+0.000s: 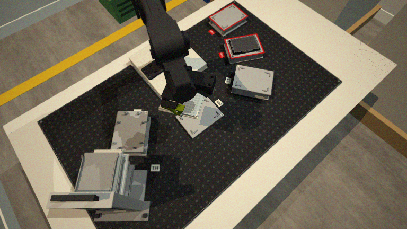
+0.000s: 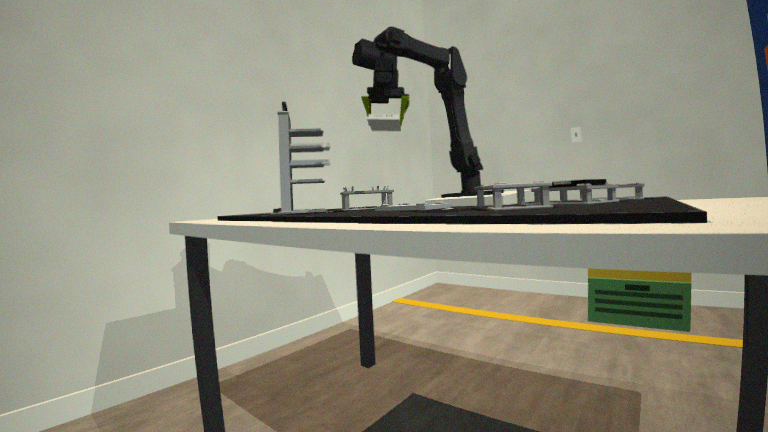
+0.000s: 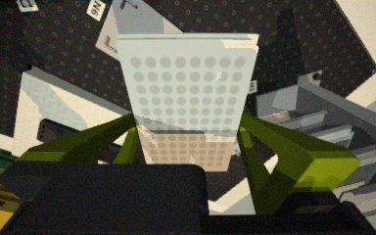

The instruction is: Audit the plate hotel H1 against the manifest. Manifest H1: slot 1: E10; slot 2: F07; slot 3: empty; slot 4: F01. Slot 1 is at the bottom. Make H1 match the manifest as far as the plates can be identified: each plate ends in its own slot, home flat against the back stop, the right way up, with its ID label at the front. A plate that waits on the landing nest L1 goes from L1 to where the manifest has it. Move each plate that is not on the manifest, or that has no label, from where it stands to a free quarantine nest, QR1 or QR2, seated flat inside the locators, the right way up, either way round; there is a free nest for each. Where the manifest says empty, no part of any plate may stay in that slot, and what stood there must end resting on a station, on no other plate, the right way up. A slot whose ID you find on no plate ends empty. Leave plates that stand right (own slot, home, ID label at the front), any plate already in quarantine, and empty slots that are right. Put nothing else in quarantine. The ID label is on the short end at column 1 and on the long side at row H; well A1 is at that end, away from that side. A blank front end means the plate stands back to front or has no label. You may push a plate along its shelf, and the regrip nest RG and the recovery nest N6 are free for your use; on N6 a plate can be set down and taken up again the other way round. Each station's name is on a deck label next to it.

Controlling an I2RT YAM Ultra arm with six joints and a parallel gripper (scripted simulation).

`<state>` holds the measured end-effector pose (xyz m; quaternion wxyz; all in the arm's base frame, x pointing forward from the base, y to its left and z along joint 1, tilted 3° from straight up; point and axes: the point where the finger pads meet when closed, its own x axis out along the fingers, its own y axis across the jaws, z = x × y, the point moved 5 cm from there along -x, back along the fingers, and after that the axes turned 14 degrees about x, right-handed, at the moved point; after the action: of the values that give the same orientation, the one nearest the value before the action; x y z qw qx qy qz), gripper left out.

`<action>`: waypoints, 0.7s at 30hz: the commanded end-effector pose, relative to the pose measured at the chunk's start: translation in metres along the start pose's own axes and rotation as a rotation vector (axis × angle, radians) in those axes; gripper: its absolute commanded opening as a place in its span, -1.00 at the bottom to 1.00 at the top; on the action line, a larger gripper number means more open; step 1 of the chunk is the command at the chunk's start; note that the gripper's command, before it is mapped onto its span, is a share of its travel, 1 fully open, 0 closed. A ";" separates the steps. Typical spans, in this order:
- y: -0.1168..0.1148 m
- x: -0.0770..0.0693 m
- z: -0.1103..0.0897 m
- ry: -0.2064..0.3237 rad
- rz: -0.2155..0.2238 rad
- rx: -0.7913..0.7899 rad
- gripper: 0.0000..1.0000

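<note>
My gripper (image 1: 192, 105) (image 2: 385, 111) (image 3: 187, 117) is shut on a white well plate (image 1: 194, 106) (image 2: 384, 122) (image 3: 188, 83), its green fingers on the two long sides. It holds the plate level and wells up, high above the deck, over the far left edge of the recovery nest N6 (image 1: 206, 119) (image 3: 132, 21). The plate hotel H1 (image 1: 98, 169) (image 2: 284, 155) (image 3: 318, 122) stands at the deck's left end. What is on its shelves does not show from here. The landing nest (image 1: 131, 130) next to the hotel is bare.
Two red-framed quarantine nests stand at the far side: one (image 1: 228, 16) is bare, the other (image 1: 244, 46) holds a dark plate. A bare grey nest (image 1: 253, 80) stands beside them. The arm's base (image 1: 152, 69) is behind N6.
</note>
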<state>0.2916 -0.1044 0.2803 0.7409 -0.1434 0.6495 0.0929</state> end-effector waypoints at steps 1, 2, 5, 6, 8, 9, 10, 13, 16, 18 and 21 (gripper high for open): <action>0.007 -0.004 -0.007 0.042 0.048 -0.269 0.72; 0.007 -0.004 -0.007 0.042 0.048 -0.270 0.72; 0.007 -0.004 -0.007 0.042 0.048 -0.272 0.72; 0.007 -0.004 -0.007 0.042 0.048 -0.272 0.72; 0.007 -0.004 -0.007 0.042 0.048 -0.272 0.72; 0.010 -0.004 -0.006 0.039 0.046 -0.273 0.72; 0.013 -0.004 -0.005 0.036 0.044 -0.274 0.72; 0.016 -0.004 -0.004 0.034 0.042 -0.275 0.72; 0.026 -0.005 0.000 0.027 0.037 -0.277 0.72; 0.032 -0.005 0.002 0.031 0.040 -0.369 0.72; 0.041 -0.005 0.006 0.026 0.041 -0.400 0.72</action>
<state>0.2932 -0.0907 0.2784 0.7250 -0.2028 0.6421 0.1443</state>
